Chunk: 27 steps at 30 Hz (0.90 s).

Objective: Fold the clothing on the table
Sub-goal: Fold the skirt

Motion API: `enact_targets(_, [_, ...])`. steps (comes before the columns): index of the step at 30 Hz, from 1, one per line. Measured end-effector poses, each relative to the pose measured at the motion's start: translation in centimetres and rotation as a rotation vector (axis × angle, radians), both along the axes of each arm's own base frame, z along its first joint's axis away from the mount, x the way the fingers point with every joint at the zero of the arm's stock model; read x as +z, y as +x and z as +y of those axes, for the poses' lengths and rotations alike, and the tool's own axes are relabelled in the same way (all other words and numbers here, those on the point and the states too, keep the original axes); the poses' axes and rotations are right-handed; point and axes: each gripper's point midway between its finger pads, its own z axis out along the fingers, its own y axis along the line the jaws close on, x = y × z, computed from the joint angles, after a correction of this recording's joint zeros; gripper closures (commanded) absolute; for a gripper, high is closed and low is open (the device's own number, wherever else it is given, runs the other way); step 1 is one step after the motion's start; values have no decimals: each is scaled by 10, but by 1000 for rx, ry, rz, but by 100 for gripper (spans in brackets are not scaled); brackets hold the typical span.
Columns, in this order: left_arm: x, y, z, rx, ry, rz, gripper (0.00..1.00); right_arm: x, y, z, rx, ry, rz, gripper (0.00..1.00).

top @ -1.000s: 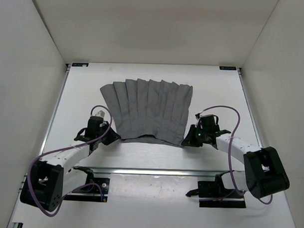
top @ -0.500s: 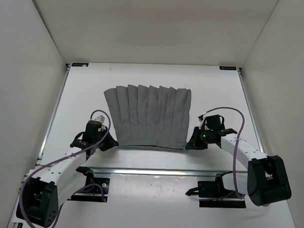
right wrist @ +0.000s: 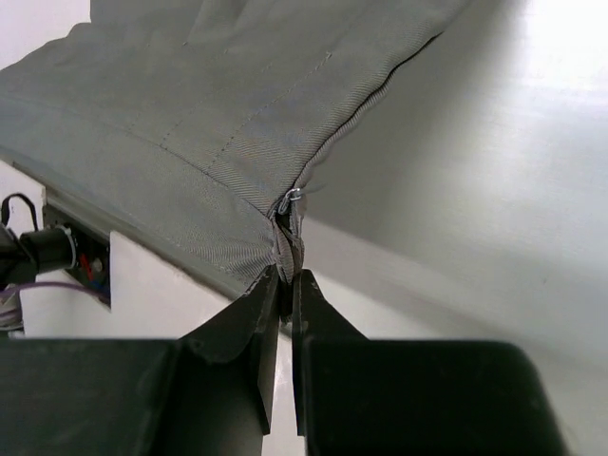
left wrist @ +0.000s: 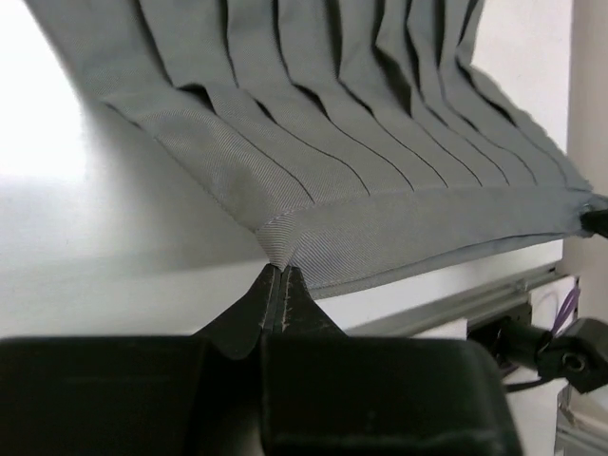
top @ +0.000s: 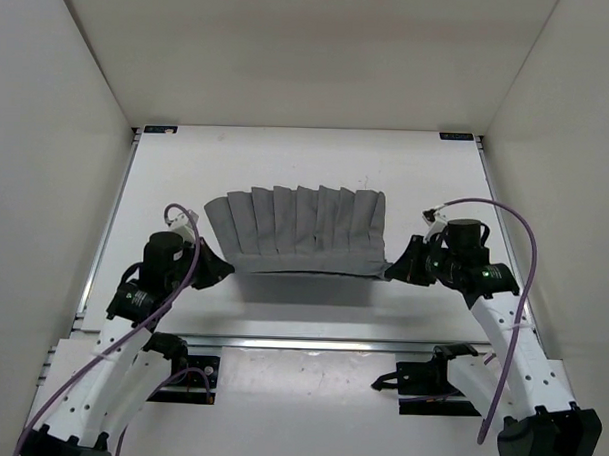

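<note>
Left claw [left wrist: 278, 285] is clamped shut on the near corner of the clothing [top: 299, 228] at 8 o'clock. Right claw [right wrist: 288, 280] is pinched shut on the corner at 4 o'clock. The clothing sits mid-table [top: 436, 183], its near edge raised and its hem towards 12 o'clock.

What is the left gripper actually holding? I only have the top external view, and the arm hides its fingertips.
Observer: In the left wrist view, the left gripper is shut on just the tip of a corner of the clothing.
Operator: And the right one?
Observer: The right gripper is shut on the opposite corner, directly below a small metal fastener at the seam.
Operator: Which edge do they have?
Observer: The flat stitched band. The pleats start just beyond it.
</note>
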Motion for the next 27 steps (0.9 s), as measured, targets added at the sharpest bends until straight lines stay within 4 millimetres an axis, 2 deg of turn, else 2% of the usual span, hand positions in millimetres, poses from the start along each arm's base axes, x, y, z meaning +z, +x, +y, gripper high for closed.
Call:
enact_targets(3, [-17,-17,1,-17,9,53,100,-2,-17,0,12,5,32,100])
enact_targets(7, [-52,-48,3,-44,21,178,100,-20,-47,2,43,11,127,100])
enact_targets(10, [-47,-59,3,-48,6,196,100,-24,-66,3,58,4,181,100])
enact_targets(13, [-23,-61,3,-52,-8,165,100,-12,-79,2,63,0,176,100])
enact_targets(17, [17,-52,-3,-69,-31,102,100,13,-73,-5,20,6,123,100])
enact_targets(19, [30,-43,-6,-76,-28,89,100,18,-69,-7,10,6,117,100])
enact_targets(23, [33,-14,-6,-70,14,115,100,22,-53,-6,10,-5,166,100])
enact_targets(27, [28,25,-3,-46,60,151,100,34,-14,-3,18,-14,172,100])
